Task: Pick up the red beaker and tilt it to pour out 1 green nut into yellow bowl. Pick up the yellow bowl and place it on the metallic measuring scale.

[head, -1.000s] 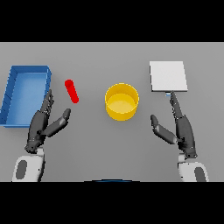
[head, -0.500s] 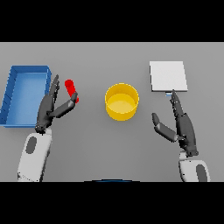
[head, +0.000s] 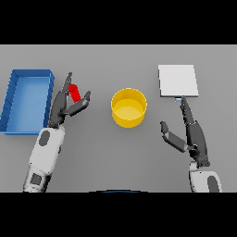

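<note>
Now the left hand [head: 65, 104] has travelled up and rightward from the lower left of the frame, where it lay a second ago, and has reached the red beaker [head: 74, 92] in the upper left, just right of the blue tray [head: 10, 104]. Its fingers [head: 64, 85] stand mostly straight on the beaker's left side and the thumb reaches round on the right, so the beaker sits in the gap between them; the fingers look spread rather than closed, and I judge the beaker not yet gripped. The beaker itself seems unmoved on the bench [head: 115, 60].

That puts the task at its very start: the reach is done, the closing and lift are still to come. The yellow bowl [head: 129, 107] waits at centre frame, near enough for a short carry and tilt. The metallic measuring scale [head: 178, 80] lies in the upper right. The right hand [head: 192, 134] rests below it, fingers relaxed and holding nothing, having edged slightly upward.
</note>
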`<act>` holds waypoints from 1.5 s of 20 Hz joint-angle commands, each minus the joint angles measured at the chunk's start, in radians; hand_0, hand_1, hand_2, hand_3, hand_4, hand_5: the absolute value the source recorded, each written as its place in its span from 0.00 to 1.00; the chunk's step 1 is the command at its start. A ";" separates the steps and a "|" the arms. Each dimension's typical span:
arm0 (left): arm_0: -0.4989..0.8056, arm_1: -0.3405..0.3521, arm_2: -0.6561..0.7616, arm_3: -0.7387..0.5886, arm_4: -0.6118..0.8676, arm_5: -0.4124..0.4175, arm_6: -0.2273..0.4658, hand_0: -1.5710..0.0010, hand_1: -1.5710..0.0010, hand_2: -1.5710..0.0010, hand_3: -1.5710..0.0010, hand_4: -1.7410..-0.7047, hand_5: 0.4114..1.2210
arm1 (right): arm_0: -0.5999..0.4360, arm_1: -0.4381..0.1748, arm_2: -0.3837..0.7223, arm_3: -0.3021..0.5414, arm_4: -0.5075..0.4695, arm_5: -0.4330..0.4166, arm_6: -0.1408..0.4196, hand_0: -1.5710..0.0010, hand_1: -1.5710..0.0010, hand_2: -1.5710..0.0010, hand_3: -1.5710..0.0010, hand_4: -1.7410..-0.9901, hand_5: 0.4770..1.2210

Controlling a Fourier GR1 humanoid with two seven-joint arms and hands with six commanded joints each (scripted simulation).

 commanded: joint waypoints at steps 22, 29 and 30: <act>-0.181 -0.025 0.082 0.216 0.022 0.093 -0.173 0.05 0.05 0.05 0.08 0.04 0.88 | -0.027 0.007 0.000 0.023 0.021 -0.021 -0.001 1.00 1.00 1.00 1.00 0.75 0.26; -0.209 0.079 -0.080 0.067 -0.137 0.062 -0.048 0.01 0.01 0.01 0.02 0.01 0.90 | -0.016 -0.006 0.005 0.024 0.065 -0.044 -0.013 1.00 1.00 1.00 1.00 0.85 0.24; -0.224 0.103 -0.125 0.058 -0.191 0.052 -0.012 0.01 0.01 0.01 0.01 0.01 0.90 | -0.007 -0.006 0.010 0.025 0.069 -0.043 -0.031 1.00 1.00 1.00 1.00 0.86 0.25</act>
